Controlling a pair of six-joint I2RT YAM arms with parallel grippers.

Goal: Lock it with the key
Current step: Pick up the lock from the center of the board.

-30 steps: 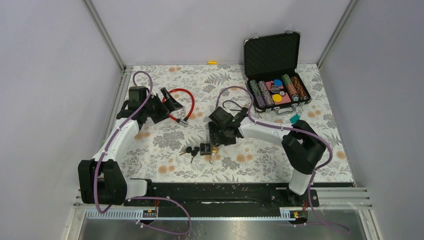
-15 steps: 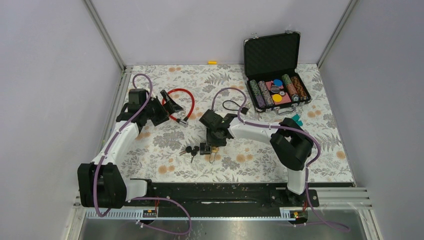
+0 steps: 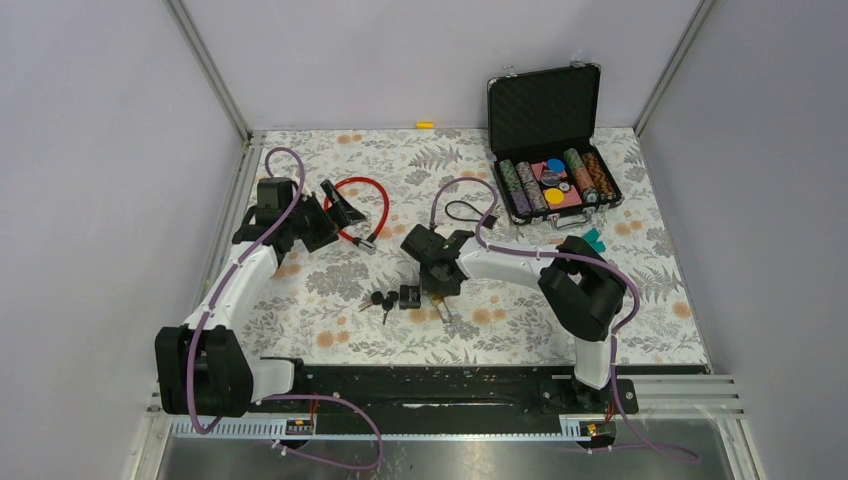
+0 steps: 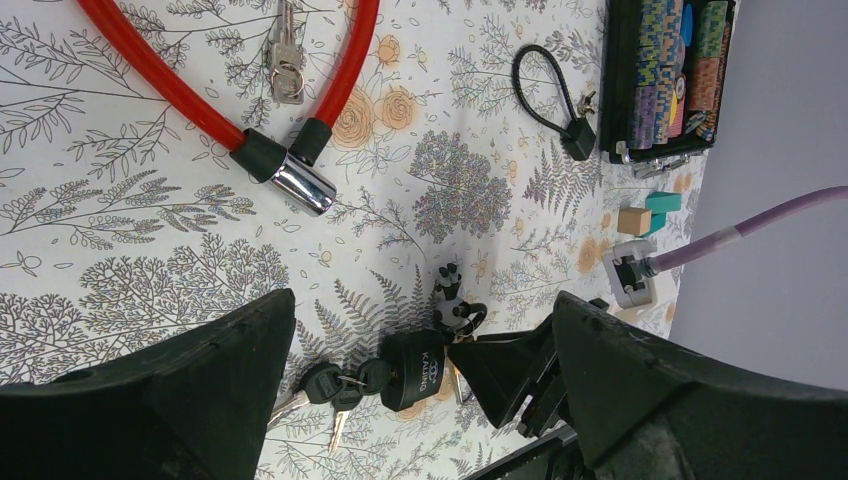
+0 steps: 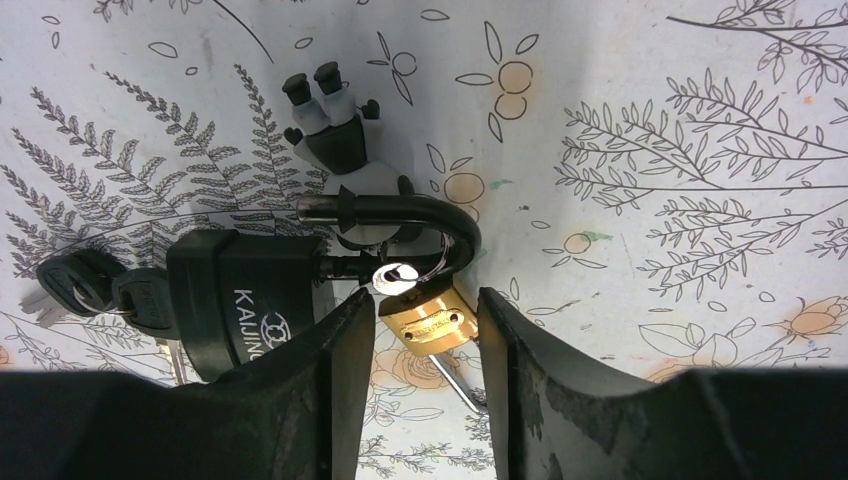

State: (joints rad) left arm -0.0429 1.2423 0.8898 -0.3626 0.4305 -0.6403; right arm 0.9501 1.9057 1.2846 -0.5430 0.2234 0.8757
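A black KAIJING padlock lies on the floral cloth with its shackle swung open. A bunch of black-headed keys hangs at its left end. A small brass padlock lies against it, with a thin silver piece sticking out of its near end. My right gripper is open, one finger close on each side of the brass padlock. In the top view it sits over the locks. My left gripper is open and empty beside the red cable lock.
An open case of poker chips stands at the back right. A small black cable lock lies behind the right gripper. Teal and wooden blocks sit near the right arm. A white-and-black piece lies by the shackle.
My right gripper moved down onto the padlocks, and the brass padlock has shifted right and turned. My left arm shifted slightly and then stayed still.
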